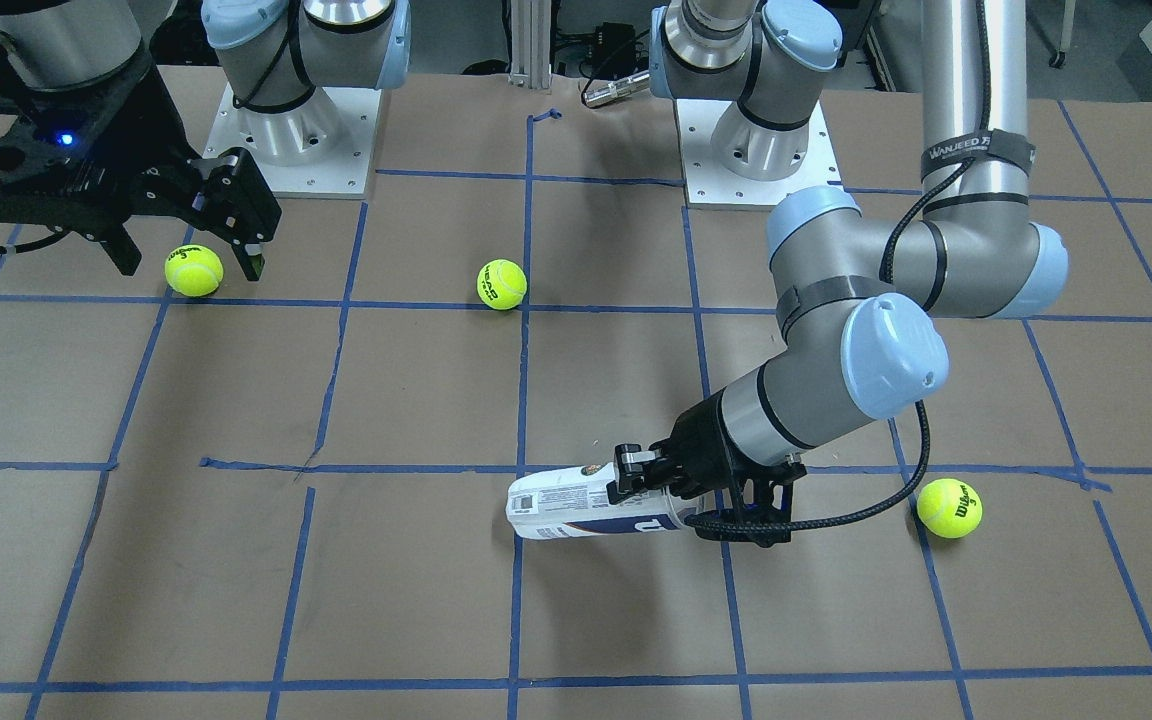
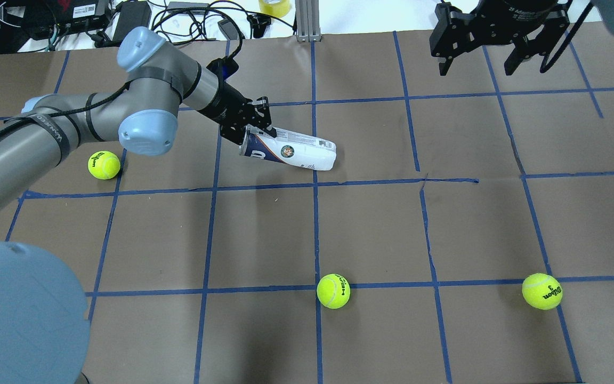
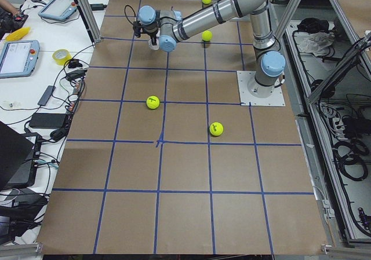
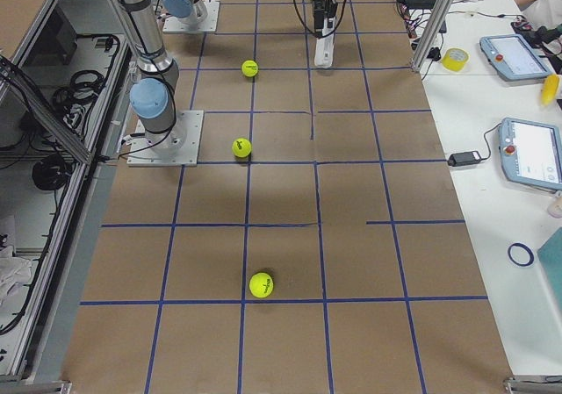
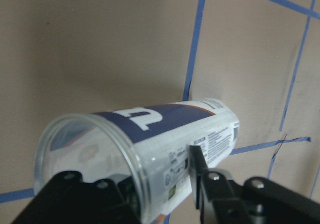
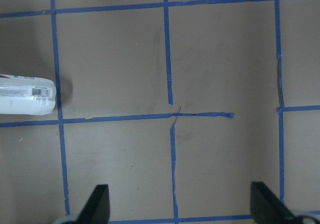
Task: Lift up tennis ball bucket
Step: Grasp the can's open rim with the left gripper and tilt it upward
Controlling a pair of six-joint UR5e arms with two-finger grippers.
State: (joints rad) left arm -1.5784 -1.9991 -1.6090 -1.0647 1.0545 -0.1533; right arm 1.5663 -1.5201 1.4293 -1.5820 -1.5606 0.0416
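Two fingers [image 5: 198,170] of the left gripper [image 2: 251,133] are clamped on the tennis ball bucket [image 2: 296,153] at its open mouth; we cannot tell whether one finger sits inside the rim. We judge the lift to be at its start: the gripped end appears raised, while the closed end sits low at the desk [image 2: 371,229]. The bucket lies tilted near the far edge, about midway along it. Next move: raise the wrist straight up with a firm clamp, since the smooth wall may slip or pivot. Bucket contents: none visible. Five balls lie loose on the desk, among them the left ball [image 2: 104,165] near the left edge, the middle ball [image 2: 333,291] and the right ball [image 2: 542,291] toward the near edge. The right gripper [image 2: 477,68] hangs wide apart, holding nothing
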